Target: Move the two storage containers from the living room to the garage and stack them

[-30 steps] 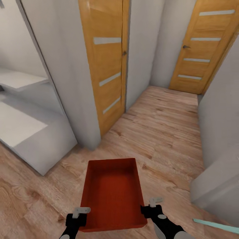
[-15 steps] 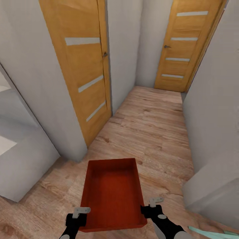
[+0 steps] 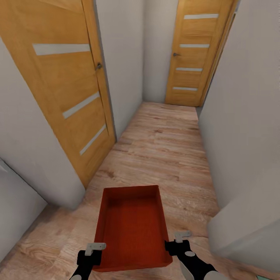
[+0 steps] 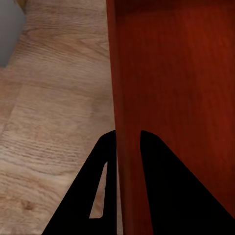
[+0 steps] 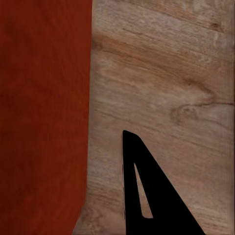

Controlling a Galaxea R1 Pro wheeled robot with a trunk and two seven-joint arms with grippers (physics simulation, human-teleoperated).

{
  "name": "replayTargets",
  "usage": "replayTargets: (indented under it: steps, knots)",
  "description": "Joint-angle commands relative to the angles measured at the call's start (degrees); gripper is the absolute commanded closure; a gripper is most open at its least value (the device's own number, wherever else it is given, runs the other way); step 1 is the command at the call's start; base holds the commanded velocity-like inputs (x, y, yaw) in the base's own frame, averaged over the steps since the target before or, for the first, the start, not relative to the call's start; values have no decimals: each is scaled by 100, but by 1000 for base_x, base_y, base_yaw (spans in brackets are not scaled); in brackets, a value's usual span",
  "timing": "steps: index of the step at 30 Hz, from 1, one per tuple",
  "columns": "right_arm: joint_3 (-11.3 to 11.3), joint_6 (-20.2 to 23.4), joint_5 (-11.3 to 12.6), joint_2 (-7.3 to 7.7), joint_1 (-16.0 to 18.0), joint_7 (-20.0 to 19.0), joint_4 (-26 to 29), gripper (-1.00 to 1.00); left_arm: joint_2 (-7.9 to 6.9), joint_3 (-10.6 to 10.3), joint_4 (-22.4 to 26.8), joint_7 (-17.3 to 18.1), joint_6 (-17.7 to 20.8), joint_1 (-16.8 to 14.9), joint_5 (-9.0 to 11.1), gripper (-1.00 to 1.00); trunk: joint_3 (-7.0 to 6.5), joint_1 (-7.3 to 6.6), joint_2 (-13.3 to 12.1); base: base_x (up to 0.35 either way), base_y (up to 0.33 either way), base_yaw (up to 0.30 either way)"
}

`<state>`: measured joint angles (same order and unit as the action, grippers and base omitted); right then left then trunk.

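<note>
Orange-red storage container (image 3: 132,227) sits low centre of head frame, carried level above wood-plank floor (image 3: 171,155), open top up, ribbed inside. Left claw (image 3: 93,252) clamps near-left wall; in left wrist view, fingers (image 4: 105,166) straddle wall, pinched tight. Right claw (image 3: 177,243) at near-right corner; one finger (image 5: 147,191) visible outside tub wall, grip unclear. Narrow corridor: wooden door (image 3: 64,85) upper left, second door (image 3: 194,50) top centre-right, grey walls (image 3: 241,116) both sides.

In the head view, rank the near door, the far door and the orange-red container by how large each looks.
1. Near door, largest, partly because it is closer than the far door.
2. Far door and container look about alike; not ranked.
</note>
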<state>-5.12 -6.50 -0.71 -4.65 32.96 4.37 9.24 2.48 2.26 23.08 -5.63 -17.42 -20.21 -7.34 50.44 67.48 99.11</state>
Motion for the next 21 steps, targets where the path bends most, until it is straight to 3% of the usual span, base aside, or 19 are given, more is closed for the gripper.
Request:
replayTargets:
  steps: [1, 21]
  knots:
    - [46, -18, -26, 17, 8, 79, -1, 100, -10, 47, -6, -78, -24, -1, -22, 100, 4, 3, 1, 346, 0, -76]
    - [46, -18, -26, 17, 8, 78, -1, 100, -10, 47, -5, -78, -21, -1, -22, 100, -82, 3, 1, 346, 0, -6]
